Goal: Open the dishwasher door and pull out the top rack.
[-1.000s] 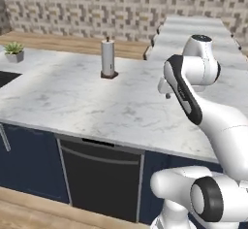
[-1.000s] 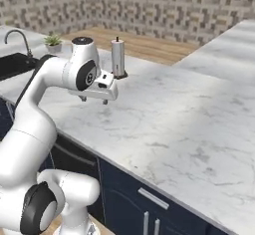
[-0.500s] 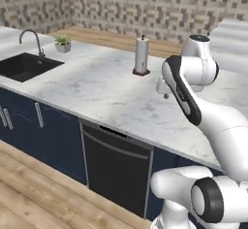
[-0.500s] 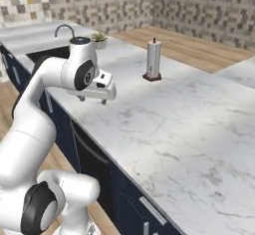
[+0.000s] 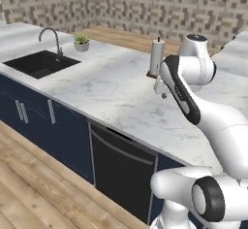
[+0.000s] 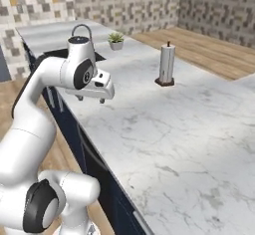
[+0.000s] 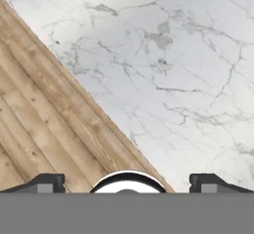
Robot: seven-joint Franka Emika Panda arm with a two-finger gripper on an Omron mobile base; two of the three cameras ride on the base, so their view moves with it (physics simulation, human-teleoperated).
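- black dishwasher door [image 5: 121, 171] sitting closed under the marble counter [image 5: 111, 97], right of the sink [image 5: 41, 62]
- gripper [image 6: 92, 99] hovering over the counter edge, fingers [image 7: 44, 182] spread wide, holding nothing

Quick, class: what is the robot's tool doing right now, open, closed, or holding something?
Tool: open and empty, fingertips set wide apart, raised above the marble counter edge, nowhere near the closed dishwasher door.
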